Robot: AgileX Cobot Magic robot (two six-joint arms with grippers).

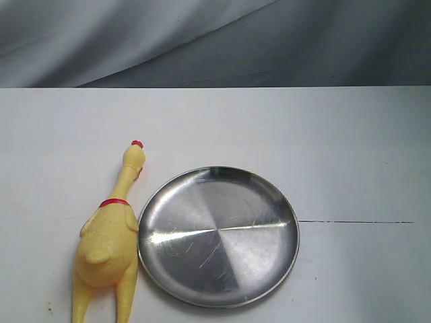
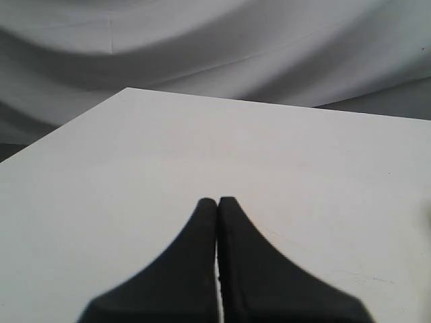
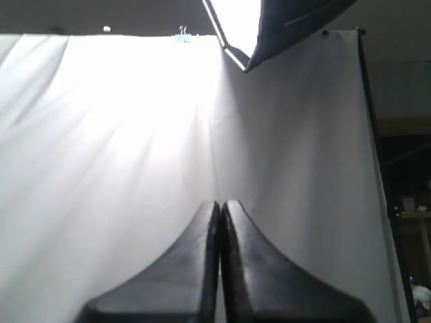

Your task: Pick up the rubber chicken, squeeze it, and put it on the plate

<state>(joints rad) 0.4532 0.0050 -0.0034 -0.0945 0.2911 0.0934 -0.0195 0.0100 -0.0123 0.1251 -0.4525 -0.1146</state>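
Observation:
The yellow rubber chicken (image 1: 108, 239) lies flat on the white table in the exterior view, red comb pointing away and legs running off the near edge of the picture. Its body touches the left rim of the round silver plate (image 1: 219, 237), which holds nothing. Neither arm shows in the exterior view. My left gripper (image 2: 217, 200) is shut with nothing in it, over bare white tabletop. My right gripper (image 3: 220, 203) is shut too, its black fingers pressed together and pointing at a white backdrop. Neither wrist view shows the chicken or the plate.
Grey draped cloth (image 1: 202, 40) hangs behind the table's far edge. A thin dark line (image 1: 357, 222) runs across the tabletop right of the plate. In the right wrist view a studio light (image 3: 283, 20) hangs above the backdrop.

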